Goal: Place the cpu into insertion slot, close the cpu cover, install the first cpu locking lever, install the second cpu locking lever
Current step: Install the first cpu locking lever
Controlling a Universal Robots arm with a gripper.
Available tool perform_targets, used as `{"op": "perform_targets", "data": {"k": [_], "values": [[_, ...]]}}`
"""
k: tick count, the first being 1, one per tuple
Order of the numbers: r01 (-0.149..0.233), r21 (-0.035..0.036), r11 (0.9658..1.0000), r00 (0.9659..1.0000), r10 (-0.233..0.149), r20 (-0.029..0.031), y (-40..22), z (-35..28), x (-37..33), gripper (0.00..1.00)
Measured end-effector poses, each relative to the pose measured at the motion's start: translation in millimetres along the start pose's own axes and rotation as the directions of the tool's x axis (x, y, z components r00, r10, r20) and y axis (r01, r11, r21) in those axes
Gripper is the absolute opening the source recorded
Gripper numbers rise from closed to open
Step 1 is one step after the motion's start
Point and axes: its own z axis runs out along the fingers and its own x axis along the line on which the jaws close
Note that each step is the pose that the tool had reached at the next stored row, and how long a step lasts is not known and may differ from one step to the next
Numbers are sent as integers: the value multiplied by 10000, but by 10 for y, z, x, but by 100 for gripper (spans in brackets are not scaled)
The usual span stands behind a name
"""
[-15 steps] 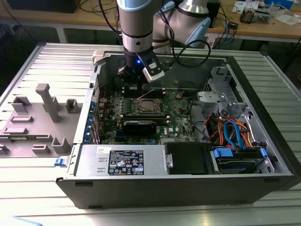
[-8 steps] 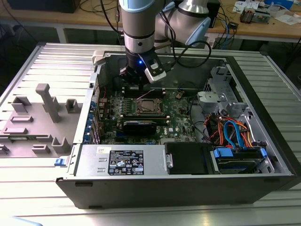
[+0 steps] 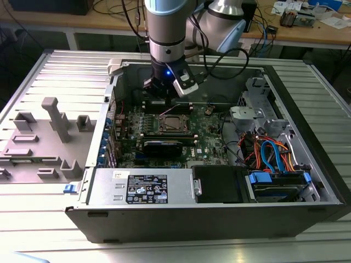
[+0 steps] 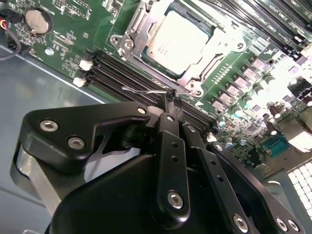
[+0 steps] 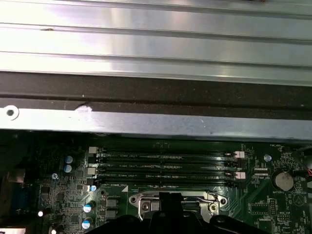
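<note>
The cpu [image 4: 178, 41] lies flat in the insertion slot [image 3: 174, 124], its silver top showing through the cut-out of the cpu cover [image 4: 135, 30], which is folded down around it. A thin wire locking lever [image 4: 139, 90] slants up from the socket's corner out over the memory slots. My gripper [image 4: 171, 97] has its two black fingers pressed together at this wire, shut on it. In the exterior view the gripper [image 3: 166, 92] hangs over the far edge of the socket, inside the open computer case. The first wrist view has the socket's metal frame [image 5: 178, 201] just ahead of the gripper body.
Rows of black memory slots [image 5: 165, 165] flank the socket, and the case's metal wall [image 5: 156, 124] rises close behind them. A black card [image 3: 162, 146] stands in front of the socket. Drive bay and cables [image 3: 274, 156] fill the exterior view's right; a grey fixture [image 3: 49, 137] sits left of the case.
</note>
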Motion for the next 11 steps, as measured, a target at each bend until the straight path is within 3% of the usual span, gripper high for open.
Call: {"op": "perform_targets", "data": {"k": [5, 9, 11], "values": [[1, -2, 10000, 10000, -1, 11, -6, 44, -10, 11], [-2, -70, 10000, 10000, 2, 15, -7, 52, -9, 11], [-15, -320, 9995, 10000, 16, 23, -7, 52, -9, 11]]}}
